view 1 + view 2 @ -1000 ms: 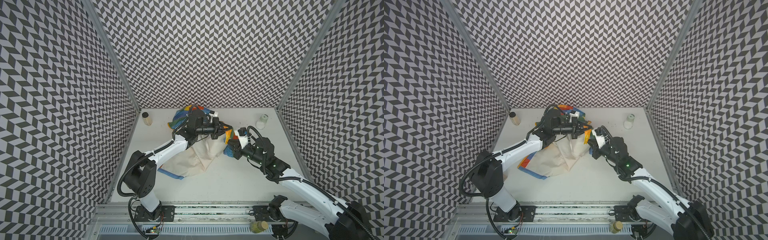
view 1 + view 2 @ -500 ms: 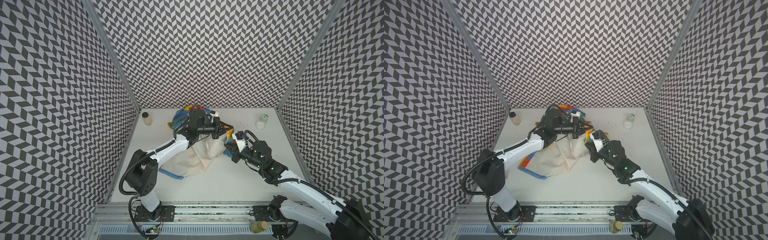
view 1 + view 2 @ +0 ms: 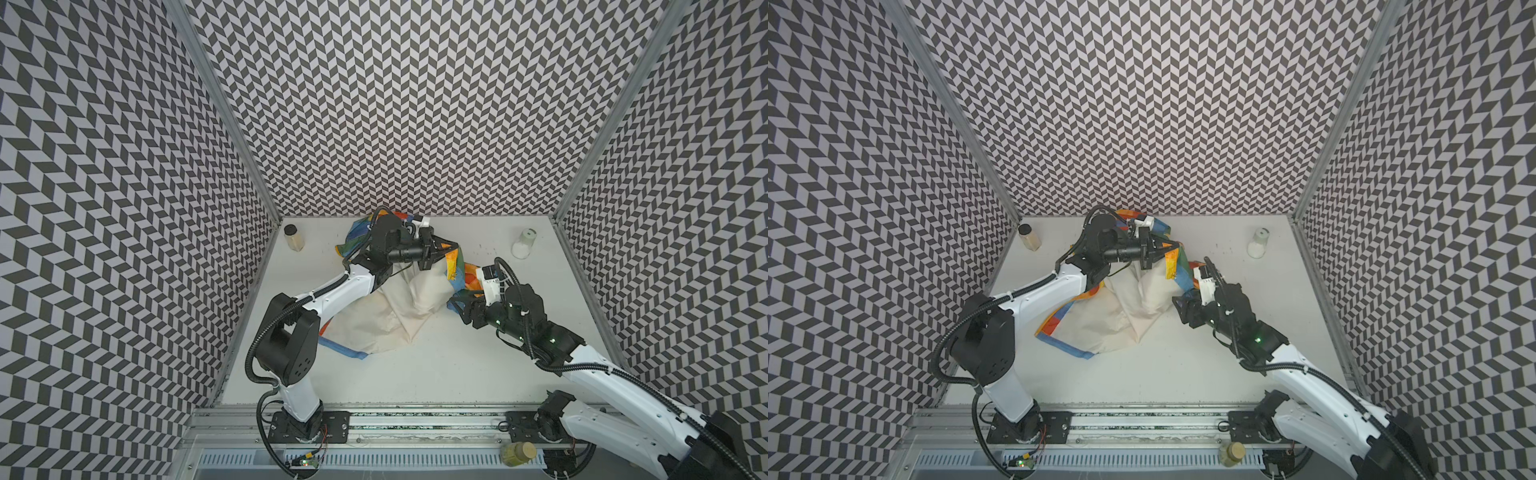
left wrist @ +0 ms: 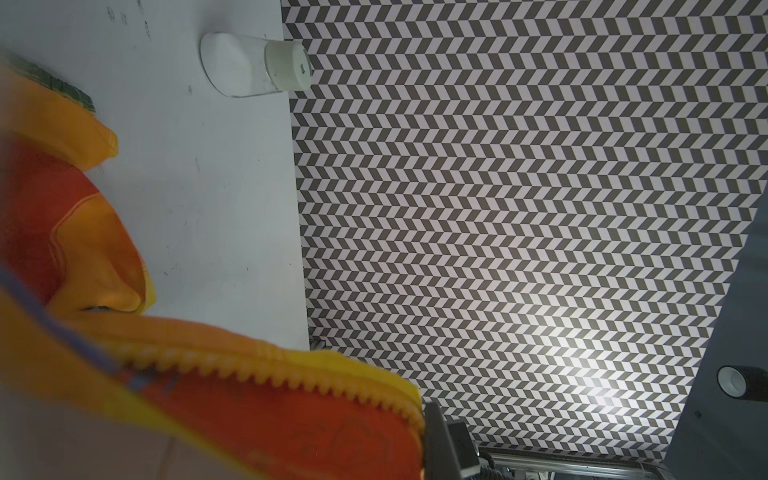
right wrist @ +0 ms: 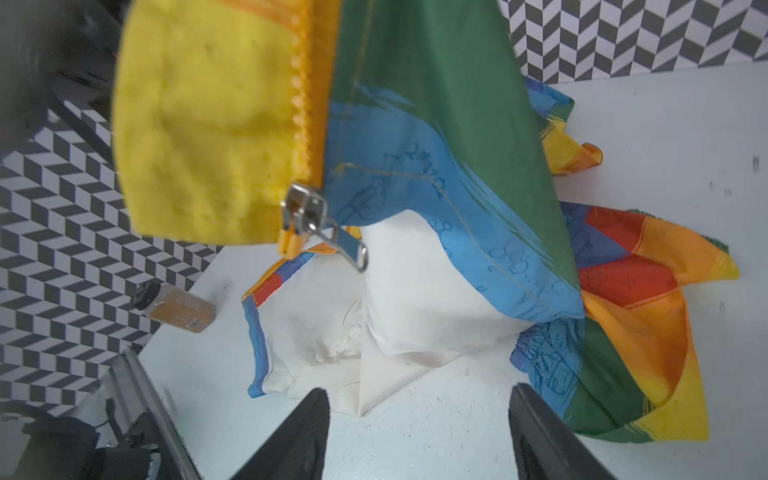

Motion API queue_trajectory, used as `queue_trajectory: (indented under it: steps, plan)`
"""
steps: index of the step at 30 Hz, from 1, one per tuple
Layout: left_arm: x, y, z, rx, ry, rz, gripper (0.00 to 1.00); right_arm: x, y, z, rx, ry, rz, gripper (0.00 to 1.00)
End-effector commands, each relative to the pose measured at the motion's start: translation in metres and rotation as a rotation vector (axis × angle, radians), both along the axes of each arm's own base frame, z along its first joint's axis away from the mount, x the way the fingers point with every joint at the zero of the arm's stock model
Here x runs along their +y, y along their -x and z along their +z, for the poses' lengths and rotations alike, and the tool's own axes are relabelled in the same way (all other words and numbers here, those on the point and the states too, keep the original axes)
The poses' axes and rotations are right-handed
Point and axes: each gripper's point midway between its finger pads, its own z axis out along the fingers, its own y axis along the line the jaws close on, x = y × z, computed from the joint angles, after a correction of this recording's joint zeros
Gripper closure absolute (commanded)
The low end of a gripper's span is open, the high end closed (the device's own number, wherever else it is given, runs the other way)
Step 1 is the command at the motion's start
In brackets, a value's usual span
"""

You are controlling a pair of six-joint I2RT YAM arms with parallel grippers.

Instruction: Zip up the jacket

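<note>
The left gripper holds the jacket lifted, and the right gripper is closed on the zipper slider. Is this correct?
The right gripper is open, holding nothing: the right wrist view shows its fingers apart, short of the zipper slider. The left gripper does hold the jacket lifted.

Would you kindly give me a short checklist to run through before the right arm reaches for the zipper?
1. Left gripper shut on the zipper edge of the jacket, lifting it: ok.
2. Right gripper open, nothing between its fingers: ok.
3. Slider visible in the right wrist view, pull tab hanging free: ok.
4. Both zipper halves seated in the slider: cannot tell.
5. Jacket lying flat: not ok, bunched, lining showing.
6. Brown jar and white jar apart from both arms: ok.
</note>
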Motion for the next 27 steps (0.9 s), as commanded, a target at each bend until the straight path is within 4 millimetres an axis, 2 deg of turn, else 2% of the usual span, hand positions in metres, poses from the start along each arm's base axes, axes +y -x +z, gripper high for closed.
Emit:
queue_trajectory:
  steps: [1,5,8,12,16,19,23,26,27]
  plan:
    - [0.005,0.002,0.021,-0.075,0.059,-0.037,1.0,0.003,0.006,-0.007,0.164,-0.205,-0.028,0.28]
    - [0.012,-0.003,0.029,-0.08,0.095,-0.033,1.0,0.025,0.002,-0.008,0.279,-0.413,0.023,0.27]
    - [0.018,-0.006,0.035,-0.07,0.129,-0.03,1.0,0.035,-0.008,-0.019,0.357,-0.438,0.018,0.31]
    - [0.025,-0.005,0.038,-0.055,0.164,-0.028,1.0,0.014,-0.028,-0.062,0.448,-0.274,-0.161,0.16]
    - [0.032,-0.002,0.042,-0.05,0.177,-0.027,1.0,0.006,-0.05,-0.08,0.421,-0.29,-0.197,0.06]
    - [0.035,0.0,0.043,-0.05,0.178,-0.03,1.0,0.021,-0.063,-0.086,0.444,-0.264,-0.106,0.0]
    - [0.036,0.003,0.048,-0.051,0.19,-0.037,1.0,0.035,-0.084,-0.092,0.438,-0.263,-0.067,0.0]
    - [0.037,0.006,0.05,-0.049,0.2,-0.04,1.0,0.041,-0.102,-0.086,0.376,-0.329,-0.052,0.01]
    - [0.038,0.007,0.05,-0.048,0.203,-0.04,1.0,0.043,-0.108,-0.082,0.356,-0.36,-0.046,0.04]
